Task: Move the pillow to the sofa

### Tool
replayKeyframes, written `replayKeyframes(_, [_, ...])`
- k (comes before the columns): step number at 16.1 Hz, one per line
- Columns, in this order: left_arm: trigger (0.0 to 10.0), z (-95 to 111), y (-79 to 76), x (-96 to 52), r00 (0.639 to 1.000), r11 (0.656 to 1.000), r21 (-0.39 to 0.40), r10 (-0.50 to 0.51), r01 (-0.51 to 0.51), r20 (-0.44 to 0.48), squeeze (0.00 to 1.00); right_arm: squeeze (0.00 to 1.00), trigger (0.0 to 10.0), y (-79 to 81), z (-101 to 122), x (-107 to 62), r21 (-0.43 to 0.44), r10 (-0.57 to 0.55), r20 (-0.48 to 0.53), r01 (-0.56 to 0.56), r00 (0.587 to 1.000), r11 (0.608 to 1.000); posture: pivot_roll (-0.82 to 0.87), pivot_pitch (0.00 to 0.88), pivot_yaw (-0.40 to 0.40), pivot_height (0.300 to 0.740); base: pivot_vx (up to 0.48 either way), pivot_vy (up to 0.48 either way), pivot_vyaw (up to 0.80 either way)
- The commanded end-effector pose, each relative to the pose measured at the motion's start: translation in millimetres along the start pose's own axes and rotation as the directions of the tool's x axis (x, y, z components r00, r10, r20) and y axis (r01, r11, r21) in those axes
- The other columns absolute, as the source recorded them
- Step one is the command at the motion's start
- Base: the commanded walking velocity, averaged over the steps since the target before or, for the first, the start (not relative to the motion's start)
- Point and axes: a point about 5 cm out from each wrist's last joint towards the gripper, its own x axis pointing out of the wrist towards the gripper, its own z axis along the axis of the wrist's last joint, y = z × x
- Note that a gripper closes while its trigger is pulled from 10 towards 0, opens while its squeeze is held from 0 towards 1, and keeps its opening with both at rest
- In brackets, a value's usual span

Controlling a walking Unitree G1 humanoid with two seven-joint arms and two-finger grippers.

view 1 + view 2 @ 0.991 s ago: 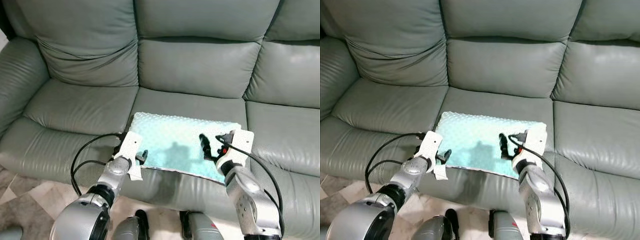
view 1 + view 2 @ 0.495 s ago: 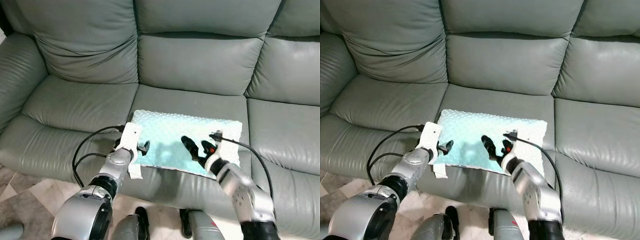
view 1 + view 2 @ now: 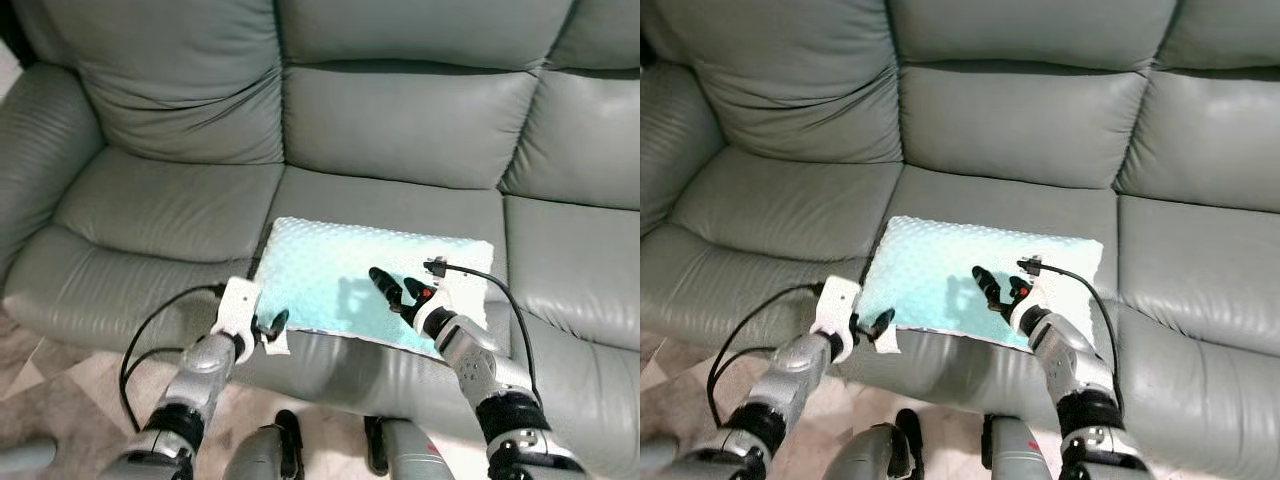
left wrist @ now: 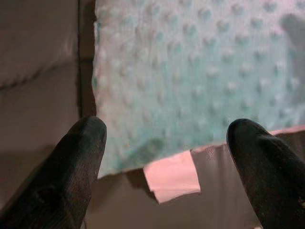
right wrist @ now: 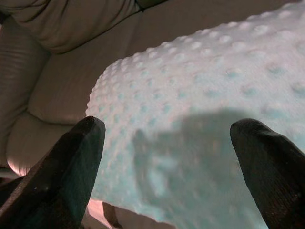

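Down at the front edge of the seat, the left gripper [image 3: 268,324] sits just off the near left corner of the pillow [image 3: 345,282], its two black fingers [image 4: 76,167] spread wide apart with nothing between them; the wrist view looks past them onto the pillow's bumpy mint fabric and a small white tag [image 4: 171,175] sticking out from under its near edge. Black cables [image 3: 150,340] loop out from that arm over the seat front. Across on the other side, the right gripper [image 3: 393,291] hangs over the near right part of the pillow, fingers [image 5: 71,167] also parted wide and gripping nothing, its shadow falling on the dotted surface just below; the tips do not touch the fabric. The pillow itself lies flat on the middle seat cushion of the grey-green leather sofa [image 3: 160,210], long side across, its near edge right at the cushion's front lip. Beyond it, the middle back cushion [image 3: 400,120] rises, with the left back cushion [image 3: 170,80] beside it and the rounded armrest [image 3: 40,150] at the far left.
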Motion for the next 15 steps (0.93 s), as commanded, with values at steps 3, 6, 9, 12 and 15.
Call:
replayKeyframes(3, [10.0, -13.1, 8.0, -10.8, 0.999, 1.000, -0.004, -0.007, 0.007, -0.036, 0.00, 0.00, 10.0, -13.9, -15.2, -3.0, 0.026, -0.072, -0.035, 0.072, 0.997, 0.997, 0.09, 0.334, 0.139, 0.740, 0.000, 0.000, 0.00])
replayKeyframes(6, [10.0, -9.9, 7.5, -13.6, 0.999, 1.000, -0.010, -0.029, 0.029, -0.029, 0.00, 0.00, 10.0, -27.2, -26.9, -8.9, -0.026, -0.163, -0.084, 0.161, 0.983, 0.987, 0.09, 0.332, 0.147, 0.740, 0.000, 0.000, 0.00])
replayKeyframes(9, [10.0, -9.0, 1.5, -18.8, 0.995, 0.996, -0.016, -0.091, 0.091, -0.031, 0.00, 0.00, 10.0, -45.5, -34.7, -20.0, -0.087, -0.273, -0.104, 0.264, 0.957, 0.961, 0.10, 0.332, 0.155, 0.740, 0.000, 0.000, 0.00])
replayKeyframes(12, [10.0, -10.9, 4.5, -22.5, 0.996, 0.997, -0.020, -0.081, 0.080, -0.042, 0.00, 0.00, 10.0, -55.1, -31.7, -25.0, -0.134, -0.346, -0.078, 0.335, 0.935, 0.933, 0.10, 0.333, 0.157, 0.740, 0.000, 0.000, 0.00])
replayKeyframes(15, [10.0, -12.3, 5.3, -26.6, 0.995, 0.997, -0.023, -0.080, 0.078, -0.058, 0.00, 0.00, 10.0, -65.8, -25.9, -30.5, -0.173, -0.444, -0.041, 0.431, 0.895, 0.885, 0.10, 0.334, 0.157, 0.740, 0.000, 0.000, 0.00])
